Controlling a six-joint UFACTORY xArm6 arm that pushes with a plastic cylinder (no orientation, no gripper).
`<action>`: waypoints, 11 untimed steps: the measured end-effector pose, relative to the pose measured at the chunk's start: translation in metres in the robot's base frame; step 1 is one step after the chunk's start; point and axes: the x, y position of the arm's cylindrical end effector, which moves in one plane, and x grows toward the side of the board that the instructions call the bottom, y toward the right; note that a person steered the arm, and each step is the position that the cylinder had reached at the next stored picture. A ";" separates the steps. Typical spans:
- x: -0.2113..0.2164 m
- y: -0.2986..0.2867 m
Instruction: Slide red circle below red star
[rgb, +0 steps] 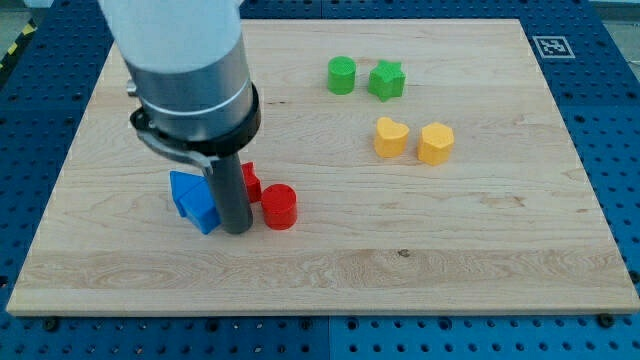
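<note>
The red circle (279, 207) stands on the wooden board (330, 260), left of centre. The red star (250, 182) is just up and left of it, mostly hidden behind my rod. My tip (238, 230) rests on the board just left of the red circle and below the red star, close to both. Blue blocks (193, 199) lie right against the rod's left side.
A green circle (342, 75) and a green star (386, 80) sit at the view's top, right of centre. A yellow heart (391, 137) and a yellow hexagon (435, 143) sit below them. The arm's large grey body (190, 70) covers the board's top left.
</note>
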 end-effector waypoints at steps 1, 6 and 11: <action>-0.022 -0.009; 0.019 0.018; -0.003 0.048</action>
